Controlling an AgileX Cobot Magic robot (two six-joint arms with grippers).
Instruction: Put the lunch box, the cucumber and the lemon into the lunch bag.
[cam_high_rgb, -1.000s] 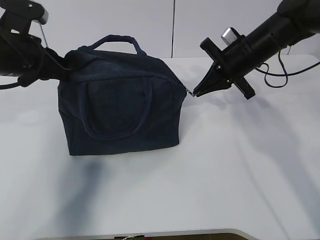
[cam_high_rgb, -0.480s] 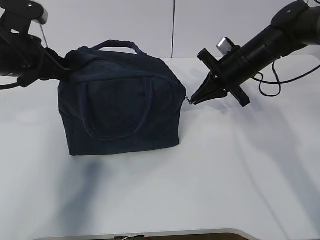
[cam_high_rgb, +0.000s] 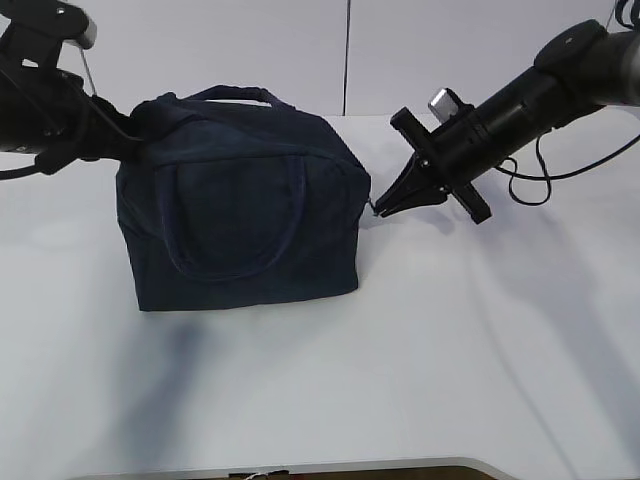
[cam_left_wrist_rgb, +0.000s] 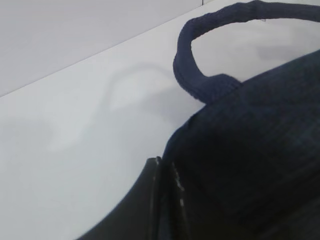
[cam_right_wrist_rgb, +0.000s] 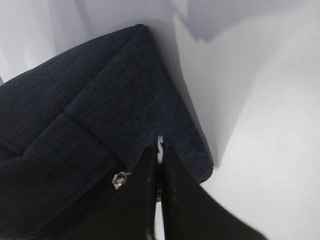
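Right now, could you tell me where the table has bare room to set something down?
The table is bare in front of the lunch bag and along its right side under the right arm. It is crowded at the bag's left corner, by the left fingers, and at its right edge, where the right fingers pinch.

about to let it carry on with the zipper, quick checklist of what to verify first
1. Right gripper shut on the zipper pull: ok, a sliver of metal shows between the tips.
2. Left gripper shut on the bag's far corner: ok.
3. Bag upright on the table: ok.
4. Bag zipped fully shut: cannot tell.
5. Lunch box, cucumber and lemon inside: cannot tell, none visible.
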